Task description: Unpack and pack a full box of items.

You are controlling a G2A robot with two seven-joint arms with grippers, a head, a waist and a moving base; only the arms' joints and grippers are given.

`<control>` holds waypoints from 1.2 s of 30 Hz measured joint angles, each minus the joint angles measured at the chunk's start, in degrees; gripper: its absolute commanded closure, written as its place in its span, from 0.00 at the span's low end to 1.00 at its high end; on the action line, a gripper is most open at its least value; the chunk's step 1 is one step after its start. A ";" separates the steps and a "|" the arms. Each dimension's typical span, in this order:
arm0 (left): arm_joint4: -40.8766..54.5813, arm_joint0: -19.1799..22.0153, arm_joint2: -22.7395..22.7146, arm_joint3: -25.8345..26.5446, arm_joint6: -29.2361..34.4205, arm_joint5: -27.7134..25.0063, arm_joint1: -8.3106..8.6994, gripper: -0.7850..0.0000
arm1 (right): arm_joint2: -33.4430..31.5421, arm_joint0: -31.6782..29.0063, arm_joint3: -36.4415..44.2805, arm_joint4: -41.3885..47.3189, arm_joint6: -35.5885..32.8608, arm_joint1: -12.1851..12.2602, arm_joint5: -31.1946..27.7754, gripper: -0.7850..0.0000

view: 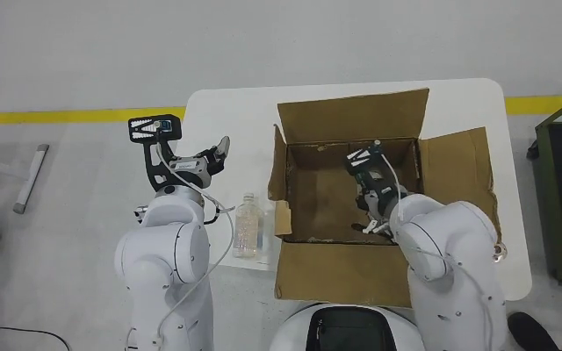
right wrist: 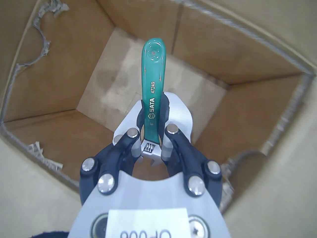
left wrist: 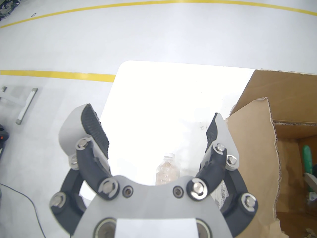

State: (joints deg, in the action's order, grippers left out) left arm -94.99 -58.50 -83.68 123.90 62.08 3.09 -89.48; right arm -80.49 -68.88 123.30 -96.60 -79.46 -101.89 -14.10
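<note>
An open cardboard box (view: pixel 351 130) stands on the white table (view: pixel 230 114), its flaps folded out. My right gripper (right wrist: pixel 153 111) is down inside the box (right wrist: pixel 223 50), shut on a green-handled wrench (right wrist: pixel 152 75). The handle points away from the wrist toward the box's bare floor, and the metal head sits back between the fingers. In the top view this gripper (view: pixel 372 189) is just right of the box's middle. My left gripper (left wrist: pixel 153 122) stands open with nothing in it, above the table's left part (view: pixel 219 149). A clear plastic bottle (view: pixel 247 226) lies just left of the box, below the left gripper (left wrist: pixel 167 169).
The box's torn left flap (left wrist: pixel 255 137) rises close beside my left gripper. A yellow line (view: pixel 88 114) runs across the floor behind the table. A dark cabinet (view: pixel 551 175) stands off the table's right end. A grey bar (view: pixel 31 175) lies on the floor at far left.
</note>
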 measured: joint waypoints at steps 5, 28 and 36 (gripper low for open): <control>0.00 0.00 0.00 0.00 0.00 0.00 0.00 0.00 | -0.84 -2.63 5.41 -1.11 1.90 0.56 0.70 1.00; 0.00 0.00 0.00 0.00 0.00 0.00 0.00 0.00 | -3.58 -3.68 11.25 2.00 6.34 1.52 2.30 1.00; 0.00 0.00 0.00 0.00 0.00 0.00 0.00 0.00 | -17.30 4.66 11.34 15.58 5.99 2.37 6.98 1.00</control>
State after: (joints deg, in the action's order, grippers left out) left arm -94.99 -58.50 -83.68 123.90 62.08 3.09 -89.48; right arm -97.79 -64.22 134.64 -81.02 -73.47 -99.51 -7.13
